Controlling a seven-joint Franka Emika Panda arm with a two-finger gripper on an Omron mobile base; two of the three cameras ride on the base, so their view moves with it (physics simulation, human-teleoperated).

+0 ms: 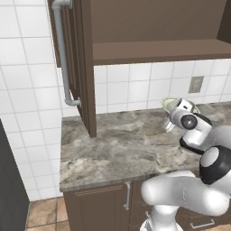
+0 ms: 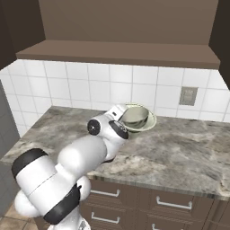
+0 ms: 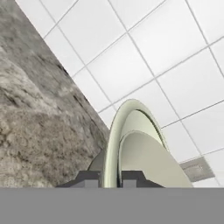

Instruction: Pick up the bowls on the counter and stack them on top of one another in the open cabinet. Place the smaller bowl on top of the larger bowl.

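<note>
Here, hand (image 3: pixel 111 178) clamping larger bowl (image 2: pixel 148 122) rim, smaller bowl (image 2: pixel 134 116) nested, above counter (image 2: pixel 188 148).

A: What stands around the cabinet (image 1: pixel 158 27)?
B: Its shelf (image 2: pixel 121 53) lies bare and open-fronted. The open door (image 1: pixel 79 67) with its bar handle (image 1: pixel 63 54) juts out at nine o'clock of the opening.
A: And lower down?
B: The counter (image 1: pixel 117 144) is free toward eight o'clock; the tiled wall (image 2: pixel 90 85) and an outlet (image 2: pixel 188 96) close off twelve o'clock.
</note>
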